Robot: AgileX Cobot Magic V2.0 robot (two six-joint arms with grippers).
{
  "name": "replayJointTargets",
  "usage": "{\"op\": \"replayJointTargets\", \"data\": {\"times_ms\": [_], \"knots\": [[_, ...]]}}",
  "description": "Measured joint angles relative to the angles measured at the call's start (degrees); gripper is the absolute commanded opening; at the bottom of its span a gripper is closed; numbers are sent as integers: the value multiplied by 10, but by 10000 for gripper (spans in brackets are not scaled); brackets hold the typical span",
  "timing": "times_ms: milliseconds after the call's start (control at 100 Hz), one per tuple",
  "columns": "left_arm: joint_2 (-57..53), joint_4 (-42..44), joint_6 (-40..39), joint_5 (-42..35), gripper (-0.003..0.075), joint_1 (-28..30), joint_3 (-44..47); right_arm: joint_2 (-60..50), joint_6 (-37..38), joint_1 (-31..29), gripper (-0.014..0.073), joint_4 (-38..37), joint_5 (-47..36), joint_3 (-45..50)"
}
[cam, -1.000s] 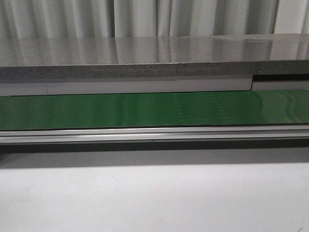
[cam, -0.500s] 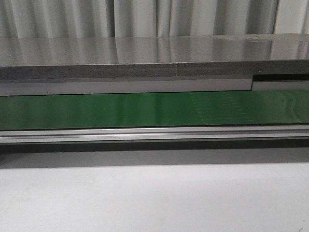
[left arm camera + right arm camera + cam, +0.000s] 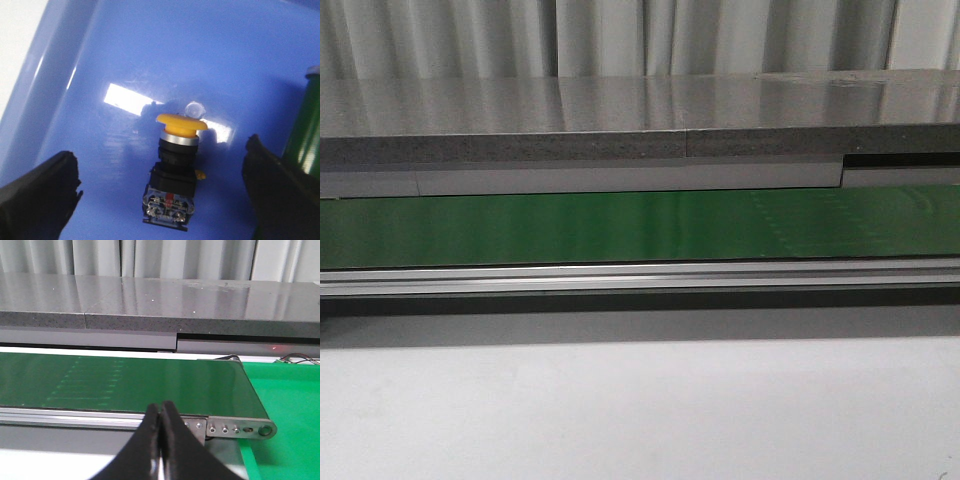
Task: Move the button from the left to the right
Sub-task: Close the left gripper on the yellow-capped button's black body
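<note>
Nearest of all, the left gripper (image 3: pixel 162 200) hangs with its black fingers (image 3: pixel 37 200) spread wide apart, one on each side of the button (image 3: pixel 172 170) and touching nothing. That button lies on the glossy floor of a blue tray (image 3: pixel 150 60), tipped over on its side: yellow cap, silver collar, then the black boxy body with small red marks at its end. Just beside one finger stands a green cylinder (image 3: pixel 305 135), only partly visible. Over on the right, the right gripper (image 3: pixel 160 440) has its two fingers pressed together with nothing between them. Beyond them runs a green conveyor belt (image 3: pixel 130 382) in a metal frame, ending at a bright green mat (image 3: pixel 285 400). Farther still, a grey bench (image 3: pixel 620 105) spans the scene, backed by pale curtains (image 3: pixel 620 35)
</note>
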Motion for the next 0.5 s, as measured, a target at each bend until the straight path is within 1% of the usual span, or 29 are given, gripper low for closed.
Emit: {"op": "replayJointTargets", "data": {"times_ms": [500], "knots": [[54,1,0,0,641,0,-1,-1,0,0,-68,0,0,0]]}}
